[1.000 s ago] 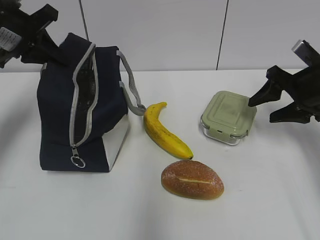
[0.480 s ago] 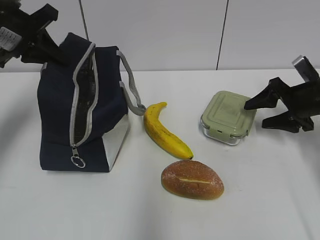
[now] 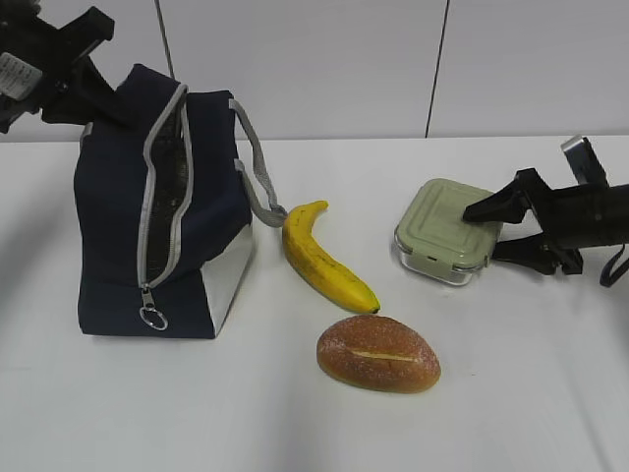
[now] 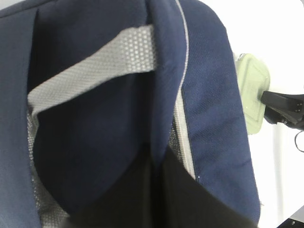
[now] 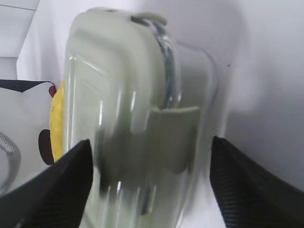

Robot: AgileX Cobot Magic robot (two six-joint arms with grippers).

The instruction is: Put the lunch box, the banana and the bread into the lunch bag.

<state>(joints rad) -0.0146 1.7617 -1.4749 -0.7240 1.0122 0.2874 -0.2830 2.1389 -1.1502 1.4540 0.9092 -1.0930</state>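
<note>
Exterior view: we are seeing the right end effector (image 3: 489, 228) lying low over the surface (image 3: 295, 423), its fingers spread apart and straddling the near-right edge of the lunch box (image 3: 448, 231). One finger is over the green lid, the other beside the glass wall; we cannot tell whether either is touching. The lunch box is sitting right of centre, the banana (image 3: 322, 258) just beside the lunch bag (image 3: 162, 221), the bread (image 3: 378, 354) in front. The bag is standing at the left with its zipper open. The left end effector (image 3: 61, 69) is at the bag's top rear corner; we are judging it closed on the fabric there, holding the mouth up.

Left wrist view: we are looking down at navy fabric and a grey strap (image 4: 90, 69). The fingers themselves are not showing.

Right wrist view: both dark fingers are flanking the lunch box (image 5: 133, 118), which is filling the gap, a lid latch facing us.

We are judging the first step in hand: grasping the lunch box. Next is calling for closing squarely on its sides, lifting, and carrying it left to the bag's opening.
</note>
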